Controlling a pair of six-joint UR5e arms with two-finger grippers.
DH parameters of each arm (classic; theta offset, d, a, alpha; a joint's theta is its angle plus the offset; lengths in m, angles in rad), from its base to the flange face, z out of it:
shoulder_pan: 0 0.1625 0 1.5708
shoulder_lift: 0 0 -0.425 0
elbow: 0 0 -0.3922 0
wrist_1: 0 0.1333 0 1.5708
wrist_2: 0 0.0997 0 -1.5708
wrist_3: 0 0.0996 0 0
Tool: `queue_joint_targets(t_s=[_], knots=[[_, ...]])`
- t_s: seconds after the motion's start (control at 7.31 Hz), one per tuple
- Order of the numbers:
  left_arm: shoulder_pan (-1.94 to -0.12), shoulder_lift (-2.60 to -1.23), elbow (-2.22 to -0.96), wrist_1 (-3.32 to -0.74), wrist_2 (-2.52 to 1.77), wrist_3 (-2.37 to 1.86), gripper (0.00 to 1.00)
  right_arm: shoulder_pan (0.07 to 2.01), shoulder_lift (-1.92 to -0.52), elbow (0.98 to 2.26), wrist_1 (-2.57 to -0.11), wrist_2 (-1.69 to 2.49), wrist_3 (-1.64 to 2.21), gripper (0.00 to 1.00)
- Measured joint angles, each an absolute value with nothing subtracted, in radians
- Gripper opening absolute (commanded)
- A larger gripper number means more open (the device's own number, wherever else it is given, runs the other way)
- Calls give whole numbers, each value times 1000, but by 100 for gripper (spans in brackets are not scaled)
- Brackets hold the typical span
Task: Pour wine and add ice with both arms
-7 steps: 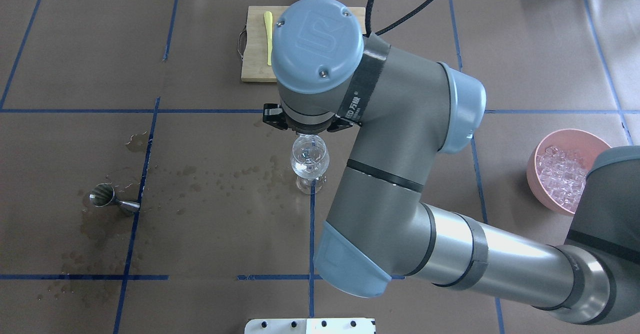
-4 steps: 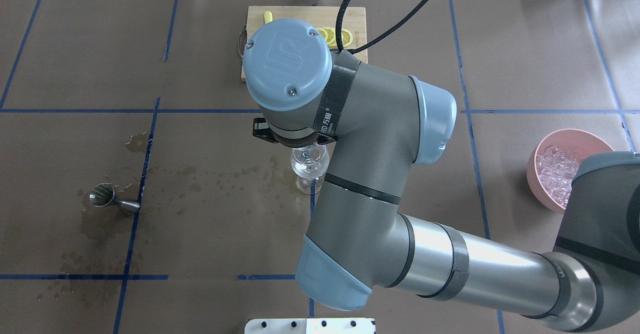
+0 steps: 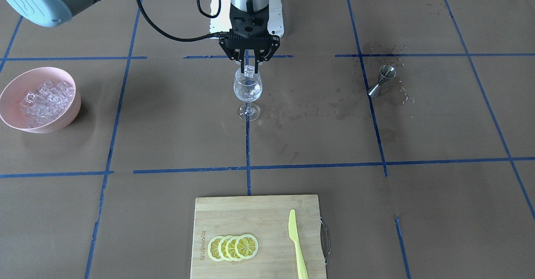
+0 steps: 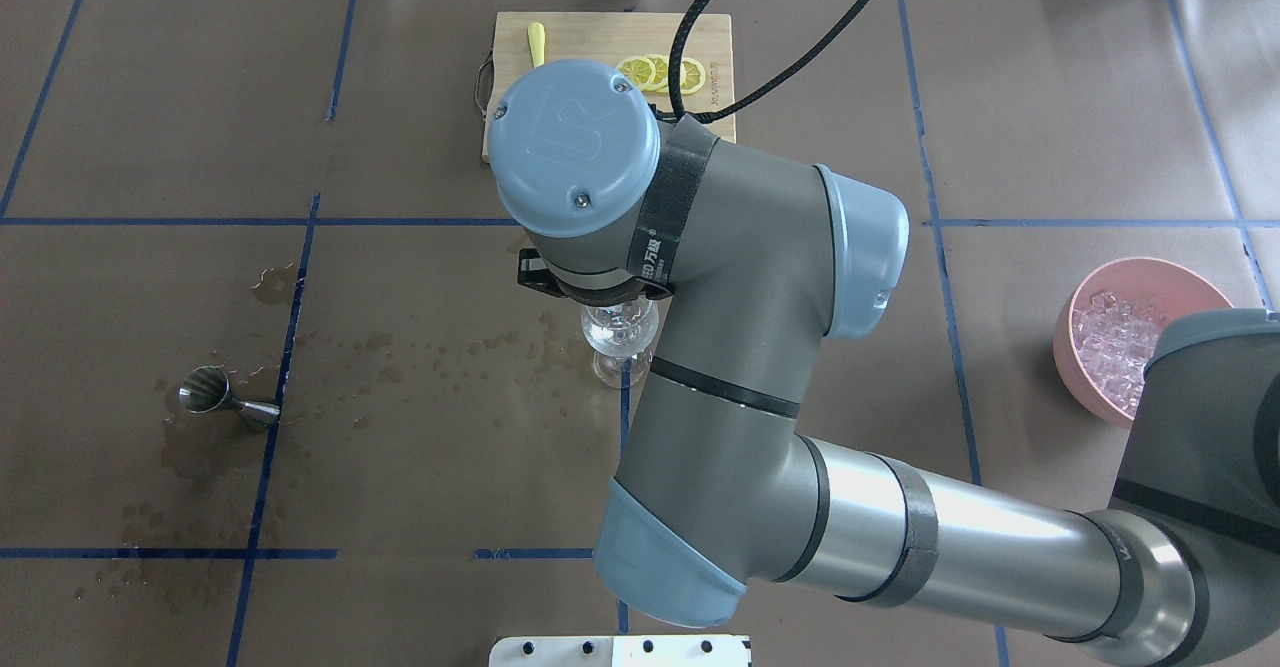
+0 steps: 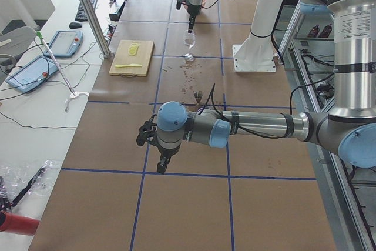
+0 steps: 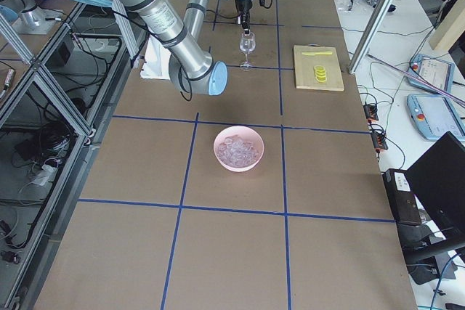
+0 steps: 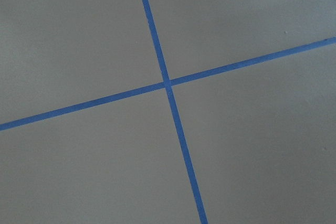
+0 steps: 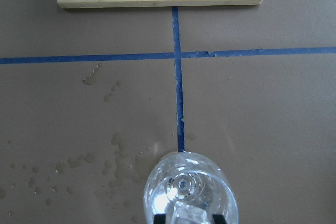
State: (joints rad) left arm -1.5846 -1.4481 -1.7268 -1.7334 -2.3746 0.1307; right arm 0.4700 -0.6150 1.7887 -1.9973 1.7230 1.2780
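**One cube poised over the glass**

One ice cube (image 8: 188,214) is pinched between the fingers of the right gripper (image 3: 249,69), whose jaws are closed to the cube's width and point straight down. Directly under them stands the wine glass (image 3: 248,90), upright on its foot, with its stem running in line with the gripper. From the right wrist camera the cube sits over the middle of the glass's mouth, so the release looks like a plain vertical drop with no sideways correction. The front camera puts the cube about level with the rim, though I cannot tell whether it is just above it or just inside. Clear contents already glint in the bowl of the glass.

The rest of the ice (image 3: 46,99) is heaped in the pink bowl (image 3: 74,111), well apart from the glass on the robot's right side, within that same arm's reach. The left gripper (image 5: 161,166) hangs over bare table far from both, and it is fully open
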Motion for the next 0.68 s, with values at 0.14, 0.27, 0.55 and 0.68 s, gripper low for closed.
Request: queue_joint_targets(t_s=[0.14,0.27,0.55,0.68], knots=[[-1585,-1448,-1726,-1733,-2375,131,100,469,-616,1789,-1998,1723,1278,100],[-1585,-1447,-1726,-1733,-2375,132,100,470,-616,1791,-1999,1724,1278,100],[-1585,-1446,-1725,-1733,-2375,132,100,480,-615,1815,-2006,1731,1269,100],[-1585,-1445,-1725,-1733,-2375,133,100,505,-632,1849,-2024,1738,1241,100]])
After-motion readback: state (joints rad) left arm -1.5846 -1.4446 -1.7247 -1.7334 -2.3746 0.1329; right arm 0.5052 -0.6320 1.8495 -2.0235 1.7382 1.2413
